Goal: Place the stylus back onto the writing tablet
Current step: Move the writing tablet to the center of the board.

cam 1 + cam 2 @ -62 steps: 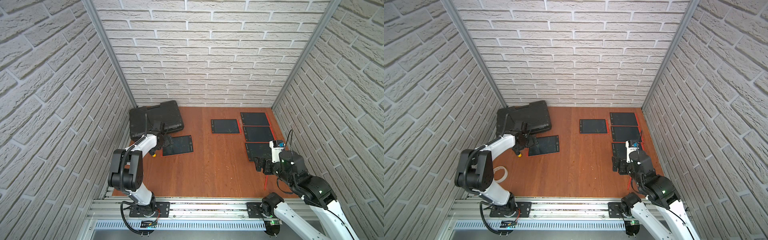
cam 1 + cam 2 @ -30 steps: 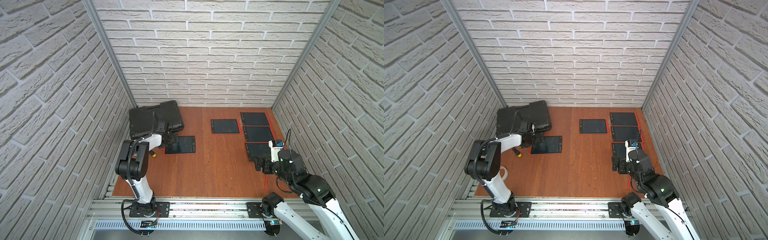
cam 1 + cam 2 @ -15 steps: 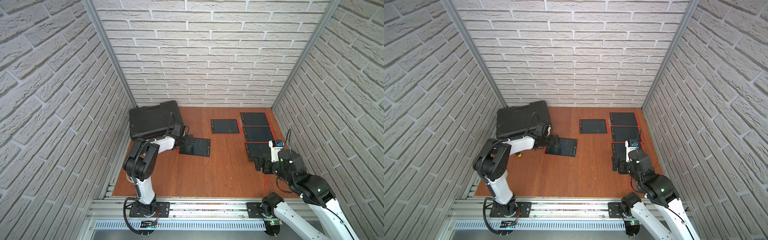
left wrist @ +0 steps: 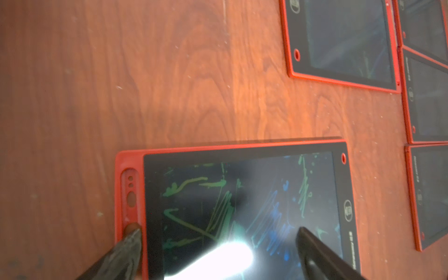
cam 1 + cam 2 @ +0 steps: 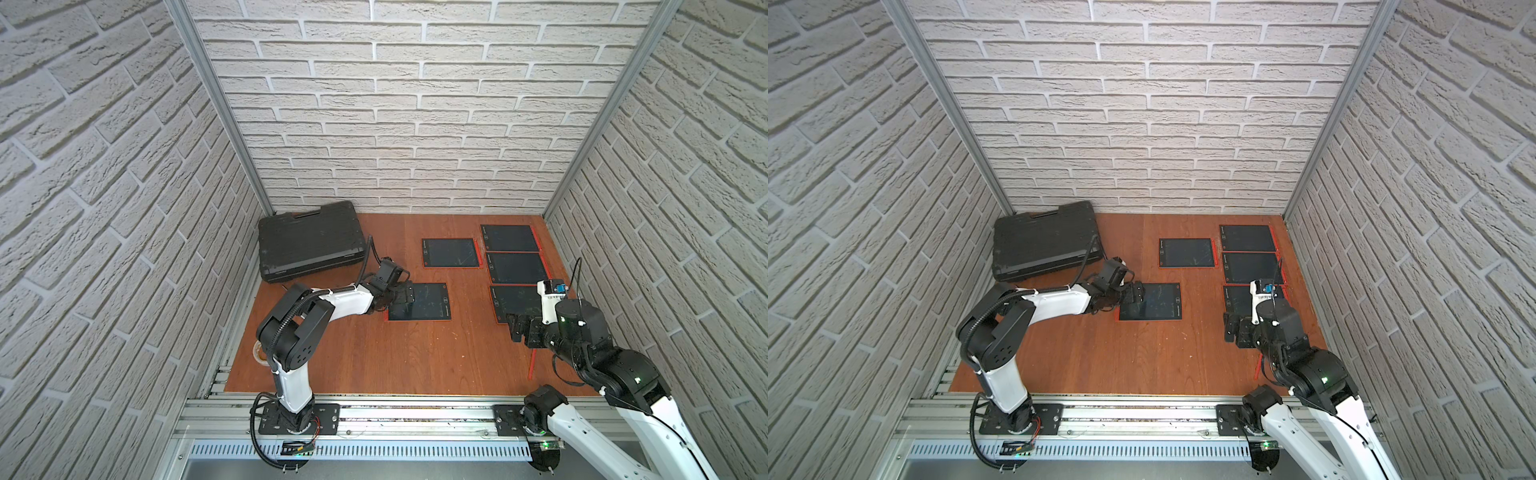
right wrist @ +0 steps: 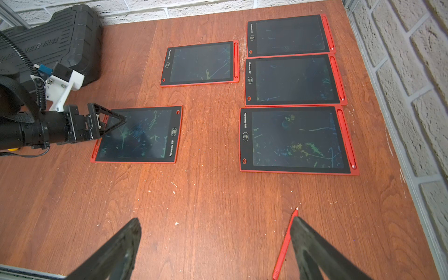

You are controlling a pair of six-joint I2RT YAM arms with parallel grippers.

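A red-framed writing tablet (image 5: 428,303) (image 5: 1158,305) (image 6: 138,134) lies left of centre, its stylus slot (image 4: 131,194) empty. My left gripper (image 5: 405,296) (image 5: 1136,296) (image 4: 218,231) (image 6: 114,121) is open over the tablet's left end, one fingertip (image 4: 133,236) on the red slot strip and the other above the screen. The red stylus (image 5: 532,365) (image 5: 1258,368) (image 6: 286,242) lies loose on the table at the front right. My right gripper (image 5: 517,328) (image 5: 1231,330) (image 6: 215,220) hovers open and empty, high above the table.
Several other tablets with stylus in place lie at the back right: (image 5: 451,252), (image 5: 511,238), (image 5: 515,267), (image 5: 509,301). A black case (image 5: 309,239) (image 5: 1044,239) fills the back left corner. A tape roll (image 5: 257,353) sits by the left arm's base. Brick walls close three sides.
My left gripper has slid the tablet to the right, from beside the black case toward the table's middle. The right arm and the stylus have stayed put.
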